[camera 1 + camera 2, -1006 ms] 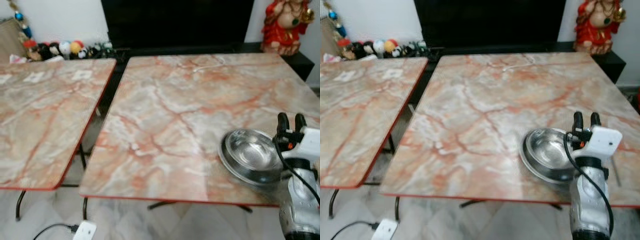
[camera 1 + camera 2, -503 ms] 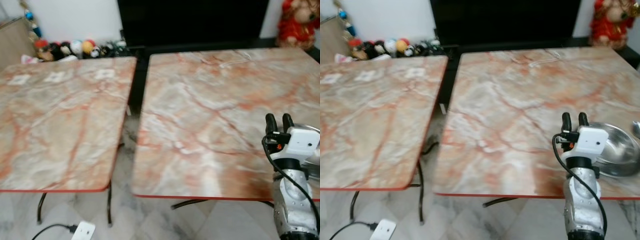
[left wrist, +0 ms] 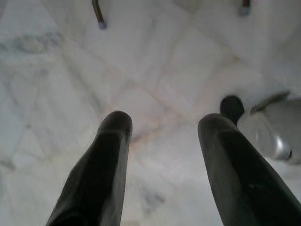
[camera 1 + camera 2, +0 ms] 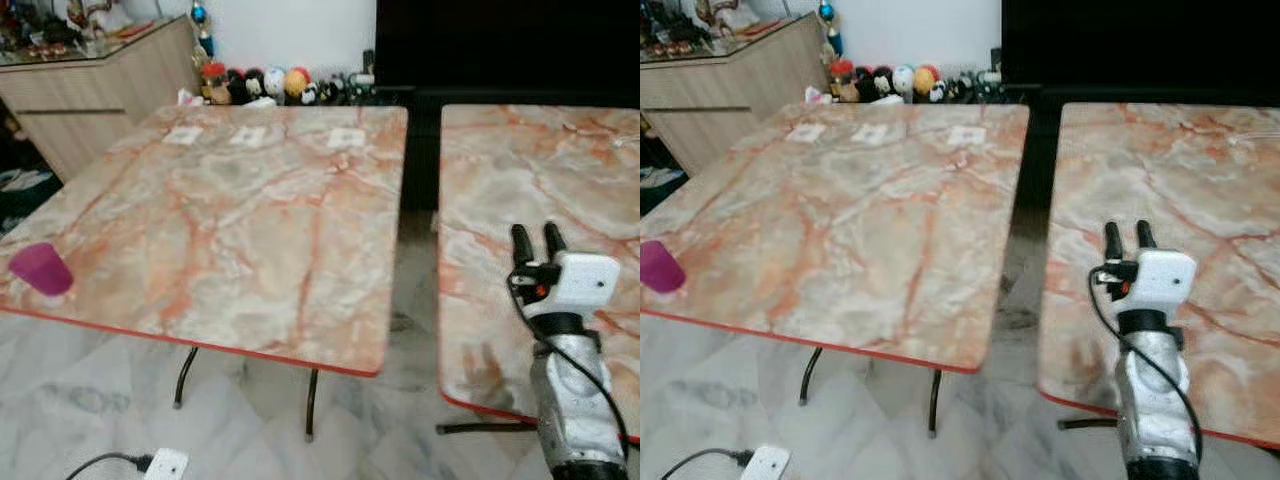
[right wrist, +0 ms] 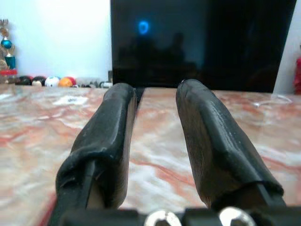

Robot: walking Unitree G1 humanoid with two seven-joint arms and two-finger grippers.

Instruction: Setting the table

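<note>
Right gripper (image 4: 537,238): raised above the near left part of the right-hand marble table (image 4: 590,190), fingers pointing away toward the far wall. The two black fingers (image 5: 111,141) stand parted by a narrow gap, with nothing between them and nothing touching them. White wrist housing and silver forearm below, with a black cable looped along the side.

Left gripper (image 3: 162,136): hangs low, pointing down at the pale marble floor (image 3: 141,70). Fingers spread wide, empty, touching nothing. The foot of a table leg (image 3: 98,14) lies beyond the fingertips, and a grey, rounded part of the robot's body sits beside one finger.

Left-hand marble table (image 4: 230,220): pink-veined top, red edge, dark metal legs. It stands apart from the right-hand table, with a strip of floor between them.

Purple cup (image 4: 40,268): upside down or upright cannot be told; it sits at the near left corner of the left-hand table, well apart from both grippers.

Three small white cards (image 4: 258,136): in a row along the far edge of the left-hand table.

Wooden cabinet (image 4: 110,90): far left, beyond the table.

Small figurines (image 4: 265,85): a row of coloured round ones on a low unit against the far wall.

Dark unit (image 4: 500,45): far, behind the right-hand table.

White wrist housing of the left gripper: with black cable, above the near floor.
</note>
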